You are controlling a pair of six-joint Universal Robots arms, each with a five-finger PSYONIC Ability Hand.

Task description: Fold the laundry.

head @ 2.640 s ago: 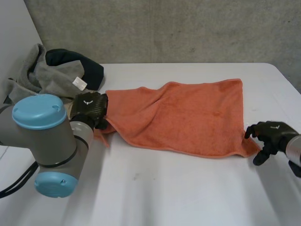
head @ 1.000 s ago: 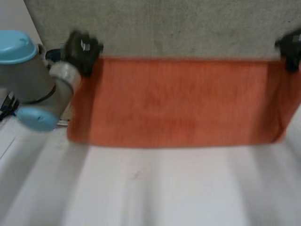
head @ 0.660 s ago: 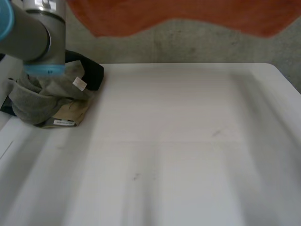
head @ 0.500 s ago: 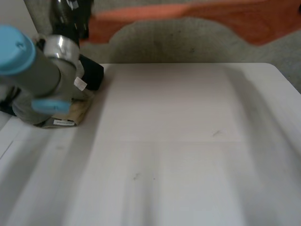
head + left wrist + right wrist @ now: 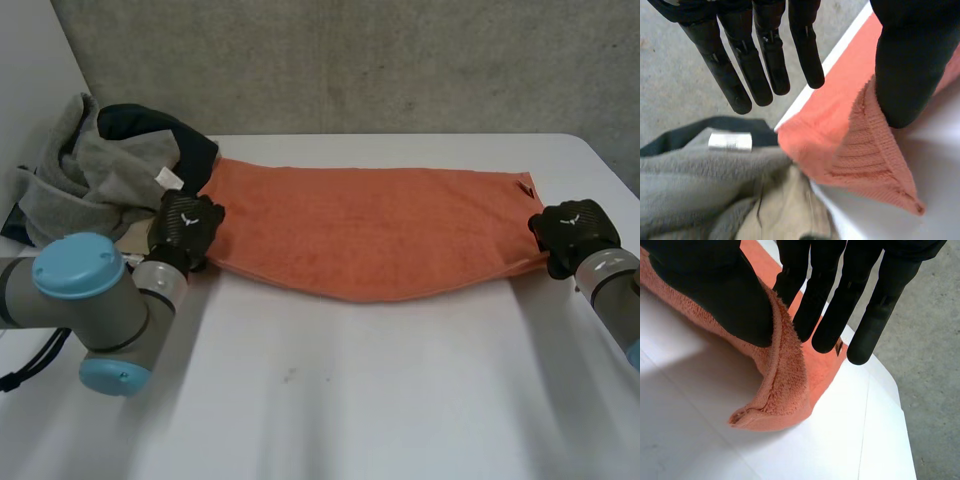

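Observation:
An orange towel (image 5: pixel 370 230) lies as a long strip across the far half of the white table (image 5: pixel 400 400). My left hand (image 5: pixel 187 225) is at its left end, by the clothes pile. In the left wrist view its fingers (image 5: pixel 765 60) are straight and apart from the thumb, so the hand is open. The towel's corner (image 5: pixel 860 150) lies loose on the table below the thumb's tip. My right hand (image 5: pixel 570 230) is at the towel's right end. There the towel's edge (image 5: pixel 785 385) stands up pinched between the thumb (image 5: pixel 715 295) and the fingers.
A pile of grey and dark clothes (image 5: pixel 110 170) sits at the table's back left corner, touching the towel's left end. A grey garment (image 5: pixel 700 185) and a tan one (image 5: pixel 775 210) lie just beyond my left fingertips. The table's right corner (image 5: pixel 885 390) is close to my right hand.
Both hands swung the towel up off the table and laid it down again as a long flat strip. The left hand has let go of its corner.

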